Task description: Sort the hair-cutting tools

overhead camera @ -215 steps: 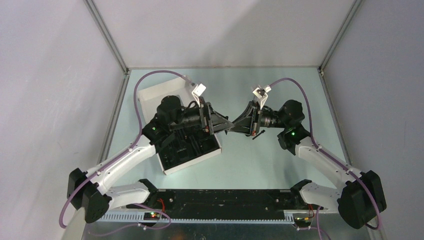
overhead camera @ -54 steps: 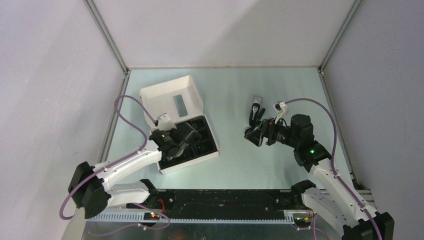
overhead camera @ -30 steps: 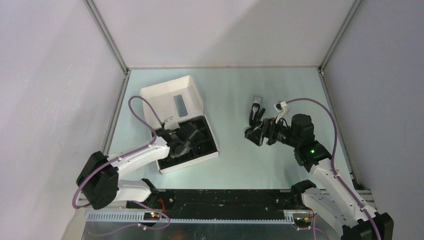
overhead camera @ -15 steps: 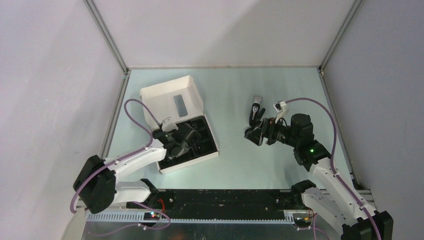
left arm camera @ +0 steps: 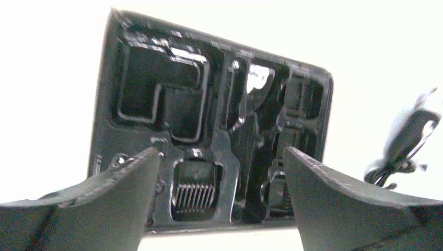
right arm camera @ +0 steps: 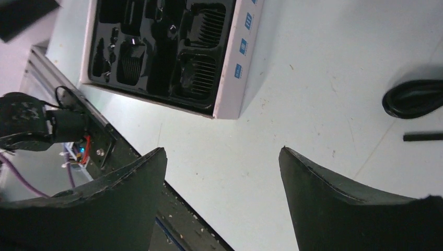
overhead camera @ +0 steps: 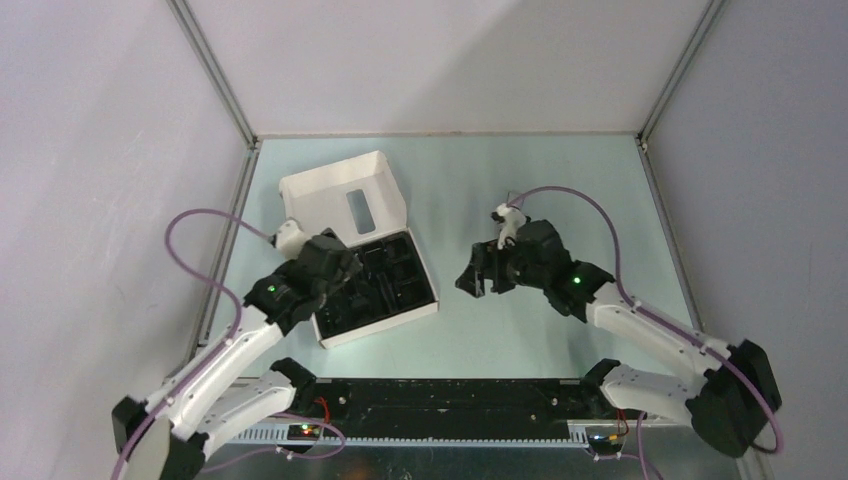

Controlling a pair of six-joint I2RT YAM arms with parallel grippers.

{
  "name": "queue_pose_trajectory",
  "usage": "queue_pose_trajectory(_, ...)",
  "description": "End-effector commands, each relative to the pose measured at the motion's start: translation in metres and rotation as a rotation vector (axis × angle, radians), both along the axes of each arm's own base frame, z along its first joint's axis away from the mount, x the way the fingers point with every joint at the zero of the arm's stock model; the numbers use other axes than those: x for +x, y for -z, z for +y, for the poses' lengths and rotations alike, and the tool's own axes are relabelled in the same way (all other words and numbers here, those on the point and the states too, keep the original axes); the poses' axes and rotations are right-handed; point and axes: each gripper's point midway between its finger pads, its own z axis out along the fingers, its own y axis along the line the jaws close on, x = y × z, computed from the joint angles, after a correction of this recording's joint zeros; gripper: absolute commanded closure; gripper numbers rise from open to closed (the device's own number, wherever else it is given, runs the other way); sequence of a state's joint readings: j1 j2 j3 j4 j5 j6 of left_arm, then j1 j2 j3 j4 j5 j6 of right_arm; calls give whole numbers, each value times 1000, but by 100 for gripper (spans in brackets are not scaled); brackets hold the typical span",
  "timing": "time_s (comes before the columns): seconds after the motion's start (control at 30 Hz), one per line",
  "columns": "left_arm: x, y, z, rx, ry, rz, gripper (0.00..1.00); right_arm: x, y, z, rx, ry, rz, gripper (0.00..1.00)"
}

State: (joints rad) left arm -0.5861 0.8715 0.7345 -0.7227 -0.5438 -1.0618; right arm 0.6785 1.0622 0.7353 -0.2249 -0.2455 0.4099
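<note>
Start at the right gripper [right arm camera: 220, 151]: spread wide, gripping nothing, hanging over bare surface [right arm camera: 313, 63]. Look toward 2 o'clock from it in the wrist view for the cord [right arm camera: 414, 98], bunched on the surface, and just below, near 3 o'clock, for the brush [right arm camera: 423, 137] (seen only by its end, cut off at the frame edge). Note the box [right arm camera: 241, 52] well apart at 11 o'clock, with its black tray [right arm camera: 156, 94] and a comb [right arm camera: 201, 73] seated in a pocket. Cannot make out the clipper with any certainty.

For the likely pick, swing toward the cord first. Square the jaws across the bundle, not along it. Drop low enough to catch several loops (better than snagging one and dragging the rest). Save the thin brush for a flat, low pinch across its width.

Turn then to the left gripper [left arm camera: 219, 154]: equally wide open and empty, poised over the near edge of the tray. Probably best kept above the free pockets, clear of the box wall, ready to steady things.
</note>
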Motion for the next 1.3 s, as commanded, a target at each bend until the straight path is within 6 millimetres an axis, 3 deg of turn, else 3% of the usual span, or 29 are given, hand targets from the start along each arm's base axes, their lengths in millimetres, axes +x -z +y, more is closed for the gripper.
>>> queue_pose_trajectory(0.0, 6, -26, 37, 53, -23, -73, 1, 19, -6, 18, -117, 70, -54, 17)
queue_pose_trajectory(0.17, 1, -45, 87, 127, -120, -142, 0, 23, 15, 46, -267, 63, -12, 20)
queue_pose_trajectory(0.27, -2, -57, 104, 217, -122, -176, 0, 25, 20, 61, -310, 46, 0, 23)
queue_pose_trajectory(0.4, 0, -75, 120, 337, -131, -218, 0, 28, 50, 72, -399, 35, 63, 33)
queue_pose_trajectory(0.5, -4, -83, 132, 415, -162, -226, 0, 28, 60, 79, -431, 24, 87, 41)
queue_pose_trajectory(0.67, -4, -76, 133, 446, -169, -227, 0, 29, 77, 86, -480, 17, 138, 61)
queue_pose_trajectory(0.97, -7, -78, 136, 477, -188, -229, 0, 40, 96, 86, -525, 57, 168, 85)
queue_pose_trajectory(1.07, -6, -77, 136, 479, -183, -227, 0, 49, 99, 80, -537, 95, 166, 100)
queue_pose_trajectory(1.27, -5, -74, 135, 479, -176, -219, 0, 82, 101, 49, -559, 244, 166, 100)
